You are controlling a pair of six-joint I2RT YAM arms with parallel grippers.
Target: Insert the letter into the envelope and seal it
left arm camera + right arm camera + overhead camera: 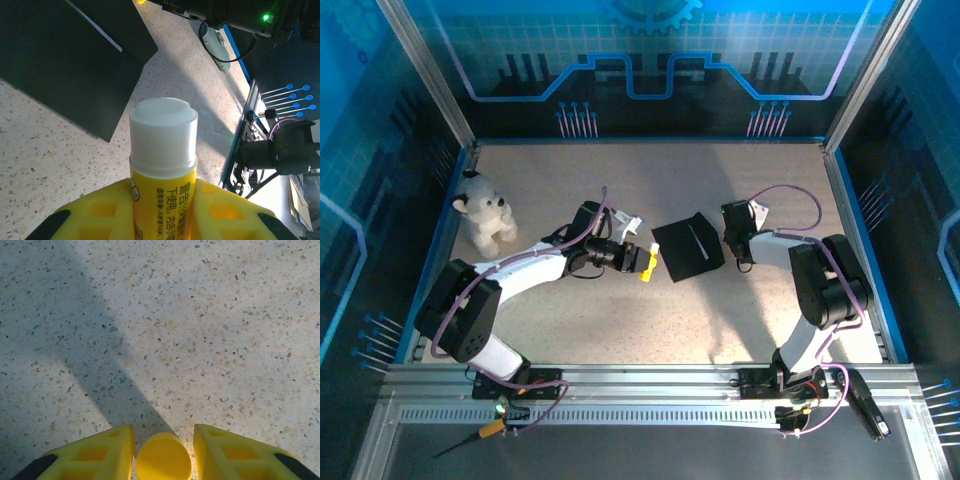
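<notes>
Since gluing the flap is, by my judgement, the step in hand, the stroke should run along the flap edge only, light and steady, with the paper pinned so it cannot skid on the table (620, 180). From above, the envelope (688, 247) lies flat mid-table with a thin pale line (696, 240) across it. The left gripper (646, 262) sits just beside its left edge and the right gripper (740, 245) just beside its right edge, while a plush dog (485, 212) stands well apart at the far left. On the left wrist camera, the yellow fingers (95, 220) are closed narrow on a glue stick (163, 150), its white tip bare and clear of the black paper ahead; it should meet the paper squarely to avoid smearing. On the right wrist camera, over bare table, a round yellow cap (163, 456) sits between the fingers with a slim dark gap on each side, so it may be flanked rather than pinched.
</notes>
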